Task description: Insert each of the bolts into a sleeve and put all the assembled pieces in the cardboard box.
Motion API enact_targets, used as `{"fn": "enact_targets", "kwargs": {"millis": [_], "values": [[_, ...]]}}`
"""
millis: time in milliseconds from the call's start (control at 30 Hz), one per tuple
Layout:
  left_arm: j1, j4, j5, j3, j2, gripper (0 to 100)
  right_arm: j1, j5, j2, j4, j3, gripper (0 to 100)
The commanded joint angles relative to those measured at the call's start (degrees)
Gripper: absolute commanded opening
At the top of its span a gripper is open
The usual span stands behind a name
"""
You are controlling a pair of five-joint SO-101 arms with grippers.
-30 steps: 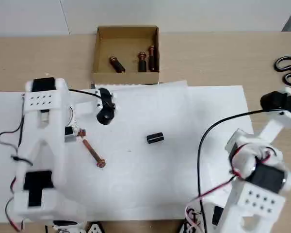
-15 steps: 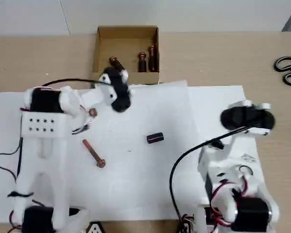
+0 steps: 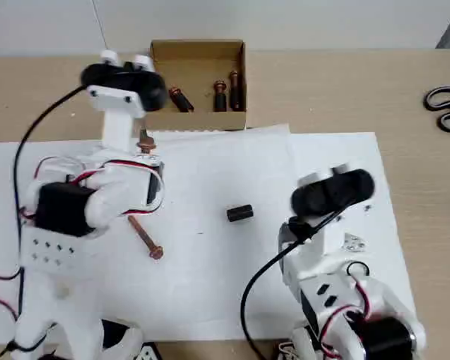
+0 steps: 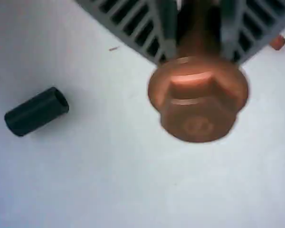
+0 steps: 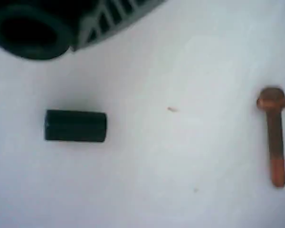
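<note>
Left tool (image 4: 197, 26) clamps a bolt (image 4: 198, 99); black sleeve (image 4: 36, 111) lies apart.

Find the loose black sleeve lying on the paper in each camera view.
High view: sleeve near the middle of the white paper.
Left wrist view: sleeve on the white paper beside the held bolt.
Right wrist view: sleeve between the gripped sleeve and the loose bolt.
Shared landmark: the white paper under it.

Coppery metal bolt (image 4: 198, 97); matt black sleeve (image 5: 75, 126); cardboard box (image 3: 197, 51); smooth white paper (image 3: 210, 285)
</note>
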Motion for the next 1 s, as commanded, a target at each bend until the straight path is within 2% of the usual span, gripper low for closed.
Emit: {"fn": "enact_targets", "kwargs": {"millis": [0, 67, 200, 400, 533, 767, 967], "values": [[-0.1, 3.8, -0.7, -1.9, -4.2, 1, -3.4, 7.7, -1.5, -1.3, -0.3, 0.4], [-0.1, 5.2, -0.7, -1.9, -6.4, 1, -4.8, 10.6, -3.3, -1.4, -0.3, 0.4], [-0.5, 4.1, 1.0, -1.6, -15.2, 1, -6.3, 11.2, -8.2, -1.8, -0.1, 0.4], [-0.6, -7.0, 9.8, 13.2, -33.3, 1, -6.2, 11.2, -17.6, -3.6, 8.1, 0.4], [-0.5, -15.4, 18.8, 27.4, -48.8, 1, -6.3, 11.2, -23.1, -9.9, 15.4, 0.4], [0.0, -26.2, 27.5, 51.0, -72.4, 1, -7.9, 11.0, -23.1, -24.0, 26.4, 0.3], [0.4, -32.6, 35.3, 54.9, -70.9, 1, -17.2, 9.7, -23.1, -36.7, 37.7, 0.3]]}}
